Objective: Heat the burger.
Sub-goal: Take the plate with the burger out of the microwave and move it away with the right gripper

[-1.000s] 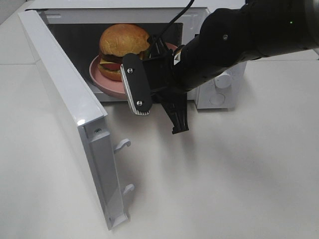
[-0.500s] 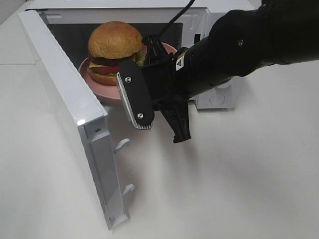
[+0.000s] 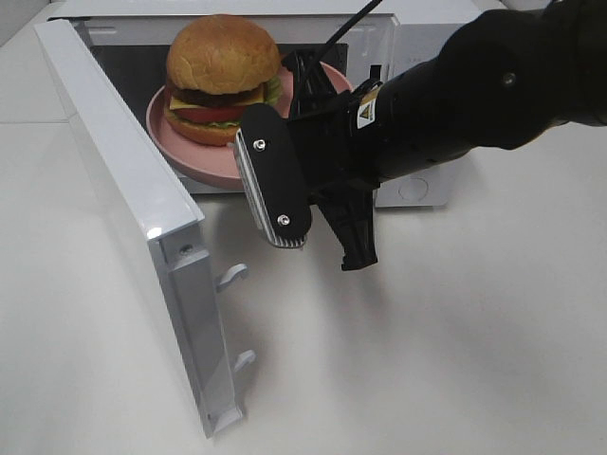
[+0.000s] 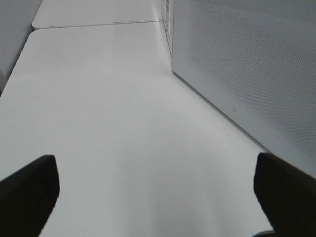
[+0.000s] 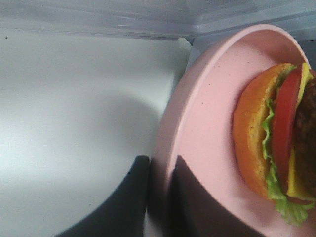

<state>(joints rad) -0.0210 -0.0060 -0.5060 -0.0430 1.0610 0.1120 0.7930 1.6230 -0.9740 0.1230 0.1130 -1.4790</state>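
Observation:
The burger (image 3: pixel 220 76), with a tan domed bun, tomato, cheese and lettuce, sits on a pink plate (image 3: pixel 190 144) at the mouth of the open microwave (image 3: pixel 417 182). My right gripper (image 3: pixel 305 90) reaches in from the right and is shut on the plate's right rim. The right wrist view shows its dark fingers clamped on the plate (image 5: pixel 207 123) edge, with the burger (image 5: pixel 276 143) close by. In the left wrist view my left gripper (image 4: pixel 158 197) hovers wide open over bare table, holding nothing. The exterior view does not show it.
The microwave's white door (image 3: pixel 123 190) stands swung open toward the front left, latch hooks facing inward. Its perforated panel (image 4: pixel 247 74) is beside the left gripper. White tabletop (image 3: pixel 427 360) spreads in front of the microwave.
The plate with the burger has shifted left and risen toward the camera, carried by the right gripper. The right arm has moved with it. The door has not moved.

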